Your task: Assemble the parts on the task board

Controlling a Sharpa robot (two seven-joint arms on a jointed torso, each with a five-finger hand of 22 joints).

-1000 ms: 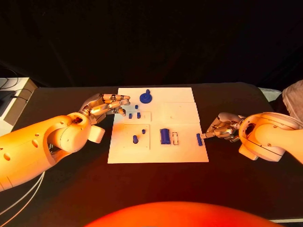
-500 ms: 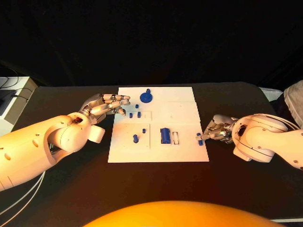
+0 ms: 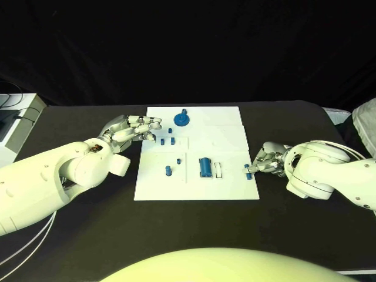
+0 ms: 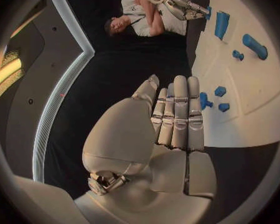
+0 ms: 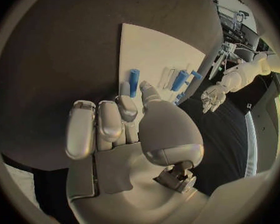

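Just changed: the right hand (image 3: 268, 160) has drawn closer to the right edge of the task board (image 3: 222, 138), its forearm swinging in behind it; the short blue part (image 3: 249, 170) at that edge still lies in place, partly covered by a fingertip.
Meaning for the task: probably a pickup in progress, with this part about to go into a slot on the task board.
Right hand state: fingertips sit right against the part, a finger on one side and the thumb near the other; I cannot tell whether it is actually pinched.
Left hand: the left hand (image 3: 130, 129) has stayed over the task board's left edge, fingers stretched out side by side, relaxed and grasping nothing.
Other parts: a blue block (image 3: 205, 167) stands near the task board's middle; a round blue piece (image 3: 181, 121) lies at its far edge.
Hard to make out: contact between fingers and part, and the slot it is meant for.
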